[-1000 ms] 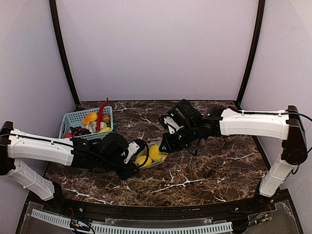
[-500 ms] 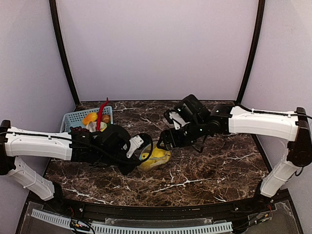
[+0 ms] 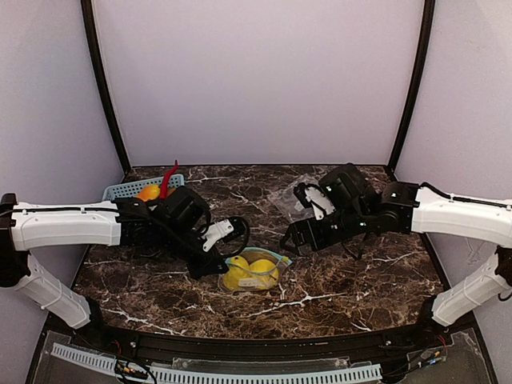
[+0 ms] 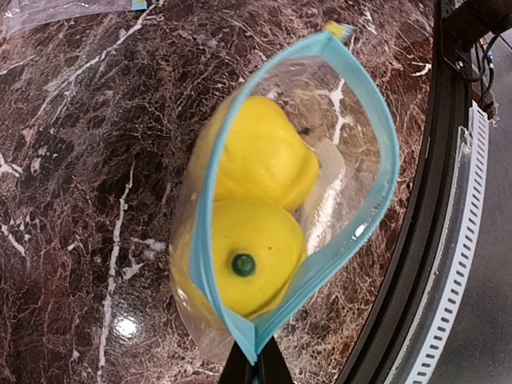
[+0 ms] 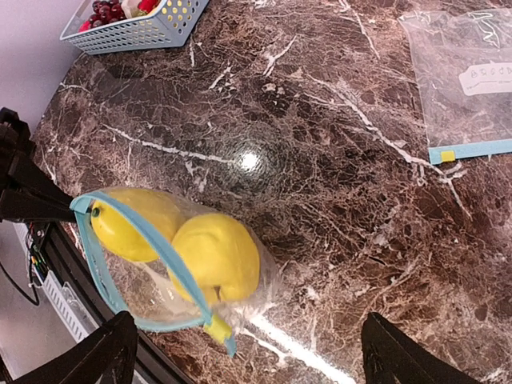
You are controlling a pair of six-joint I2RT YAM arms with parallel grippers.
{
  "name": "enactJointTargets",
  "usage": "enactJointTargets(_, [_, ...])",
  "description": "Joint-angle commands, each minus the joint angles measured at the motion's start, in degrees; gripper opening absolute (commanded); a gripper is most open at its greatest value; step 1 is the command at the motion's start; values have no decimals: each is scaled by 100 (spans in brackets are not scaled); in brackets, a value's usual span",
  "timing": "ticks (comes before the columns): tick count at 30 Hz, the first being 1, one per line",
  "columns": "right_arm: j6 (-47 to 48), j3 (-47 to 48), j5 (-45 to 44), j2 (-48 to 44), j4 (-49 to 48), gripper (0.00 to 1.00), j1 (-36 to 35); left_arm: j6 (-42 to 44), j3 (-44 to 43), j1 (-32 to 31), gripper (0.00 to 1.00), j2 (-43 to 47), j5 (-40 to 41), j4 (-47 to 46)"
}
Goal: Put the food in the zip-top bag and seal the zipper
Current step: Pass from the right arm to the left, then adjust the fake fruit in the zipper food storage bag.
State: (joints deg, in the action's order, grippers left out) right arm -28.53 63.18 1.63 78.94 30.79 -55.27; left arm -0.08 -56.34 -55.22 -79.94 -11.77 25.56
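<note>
I am finding the right gripper (image 5: pixel 250 336) standing wide open over bare table (image 5: pixel 320 160), with nothing lying between its fingers. Off to its side is the zip-top bag (image 5: pixel 152 264), bulging with two lemons (image 4: pixel 248 264). The left gripper (image 4: pixel 256 368) is pinching that bag's far corner. A second bag (image 5: pixel 472 80) is lying flat beside the right gripper. The basket (image 3: pixel 120 190) is standing well apart behind the left gripper.
</note>
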Motion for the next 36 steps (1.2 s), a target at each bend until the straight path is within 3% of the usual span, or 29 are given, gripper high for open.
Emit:
enactJointTargets(1, [132,-379,95,-345,-544,94,87,550,-209,70,1,13,-514,425])
enactJointTargets(9, [-299,-39,-115,192,-240,99,-70,850,-256,96,1,-121,-348,558])
enactJointTargets(20, [-331,1057,-254,1712,312,99,-418,935,-220,92,1,-33,-337,420])
enactJointTargets(36, [-465,1572,-91,2640,683,99,-659,944,-93,97,1,43,-258,244])
